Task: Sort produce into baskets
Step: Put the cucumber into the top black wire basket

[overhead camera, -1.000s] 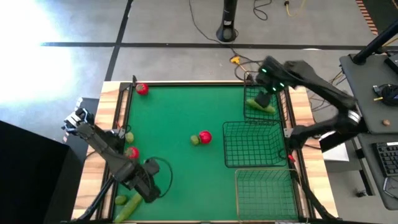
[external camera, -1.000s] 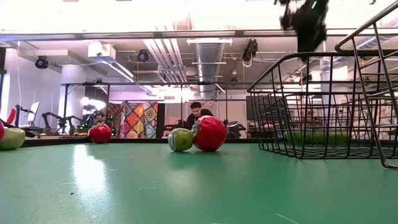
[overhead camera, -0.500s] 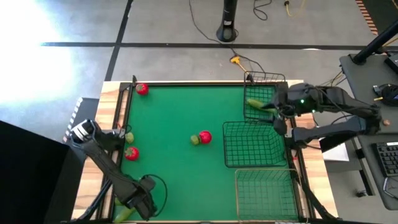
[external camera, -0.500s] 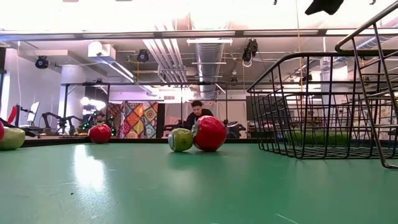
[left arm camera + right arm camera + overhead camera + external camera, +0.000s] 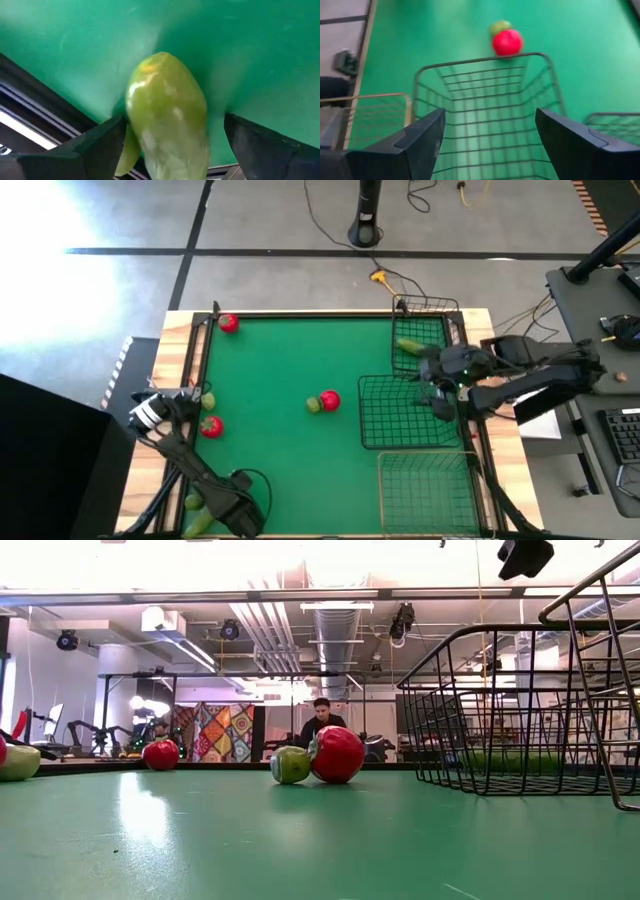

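Note:
My left gripper (image 5: 240,512) is open at the table's near left corner, its fingers on either side of a long green cucumber (image 5: 167,115) that lies on the green mat (image 5: 280,460). My right gripper (image 5: 490,125) is open and empty above the larger dark wire basket (image 5: 410,412). A second cucumber (image 5: 412,346) lies in the narrow dark basket (image 5: 428,308). A red fruit (image 5: 329,400) and a yellow-green fruit (image 5: 314,405) lie together mid-table. Two more red fruits (image 5: 229,323) (image 5: 211,426) and two yellow-green fruits (image 5: 207,399) (image 5: 192,501) lie along the left side. My left gripper's fingers lie across the cucumber near one end (image 5: 150,75), coming from above. One finger (image 5: 100,142) stands right against the cucumber's side; I cannot tell whether it touches. The other finger (image 5: 260,145) is apart from it. The cucumber lies on the mat.
The paler wire basket (image 5: 425,490) stands at the near right corner, next to the larger dark basket. Wooden rails (image 5: 190,380) edge the mat. The mat's middle and near part hold nothing else. People sit in the room beyond the table (image 5: 320,720).
My right gripper has gone from over the narrow basket toward the table's near edge and now hangs over the larger dark basket; the cucumber stays in the narrow basket. My left gripper has gone toward the near edge, onto the cucumber in the near left corner.

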Robot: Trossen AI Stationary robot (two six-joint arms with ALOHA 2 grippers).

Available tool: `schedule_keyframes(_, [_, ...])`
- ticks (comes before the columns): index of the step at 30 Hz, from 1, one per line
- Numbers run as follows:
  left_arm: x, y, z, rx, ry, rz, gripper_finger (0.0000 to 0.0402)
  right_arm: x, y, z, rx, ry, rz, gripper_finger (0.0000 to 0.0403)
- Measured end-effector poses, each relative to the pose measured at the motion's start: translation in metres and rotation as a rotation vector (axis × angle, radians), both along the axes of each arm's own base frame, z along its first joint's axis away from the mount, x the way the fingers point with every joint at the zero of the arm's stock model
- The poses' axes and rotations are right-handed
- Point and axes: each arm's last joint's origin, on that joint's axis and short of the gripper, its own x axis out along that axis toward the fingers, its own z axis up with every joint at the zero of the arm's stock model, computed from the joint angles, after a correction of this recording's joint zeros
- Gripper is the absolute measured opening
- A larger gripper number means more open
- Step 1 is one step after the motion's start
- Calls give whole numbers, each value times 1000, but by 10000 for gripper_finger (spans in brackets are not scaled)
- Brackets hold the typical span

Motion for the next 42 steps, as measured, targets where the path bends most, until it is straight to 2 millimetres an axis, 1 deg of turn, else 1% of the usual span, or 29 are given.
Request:
schedule_keyframes(3, [1, -1, -7, 5, 27, 5, 302, 0, 13, -7, 22, -3, 58, 297])
schedule_keyframes(6, [2, -2, -10, 10, 43, 13, 278, 1, 26, -13, 49, -6, 107, 290])
schedule_keyframes(8, [3, -2, -10, 6, 37, 16, 255, 0, 33, -17, 62, 10, 129, 284])
schedule_keyframes(12, [9, -3, -5, -1, 0, -19, 194, -3, 41, -20, 80, 29, 154, 271])
schedule_keyframes(15, [14, 0, 2, 72, -44, -50, 153, -5, 46, -20, 87, 31, 173, 260])
schedule_keyframes(16, [17, 0, 6, 83, -74, -66, 145, -5, 48, -20, 84, 31, 181, 256])
schedule_keyframes(19, [31, 5, 20, 141, -140, -108, 145, -6, 51, -20, 60, 25, 187, 246])
schedule_keyframes(22, [52, 17, 40, 193, -211, -164, 146, -7, 53, -20, 44, 21, 191, 242])
schedule_keyframes(25, [76, 47, 62, 264, -196, -232, 153, -7, 54, -21, 29, 18, 181, 244])
schedule_keyframes(28, [102, 88, 82, 314, -188, -318, 153, -5, 54, -23, 14, 16, 164, 243])
schedule_keyframes(31, [132, 139, 97, 334, -277, -375, 154, -3, 55, -25, -3, 17, 157, 242])
schedule_keyframes(34, [156, 197, 110, 416, -346, -400, 154, -2, 55, -28, -10, 25, 153, 244])
schedule_keyframes(36, [169, 236, 117, 469, -390, -396, 155, -2, 55, -31, -11, 36, 148, 244])
schedule_keyframes(39, [188, 290, 120, 509, -521, -358, 155, -2, 55, -37, 5, 59, 133, 241])
schedule_keyframes(42, [195, 337, 118, 536, -608, -293, 156, -3, 55, -40, 29, 85, 124, 241])
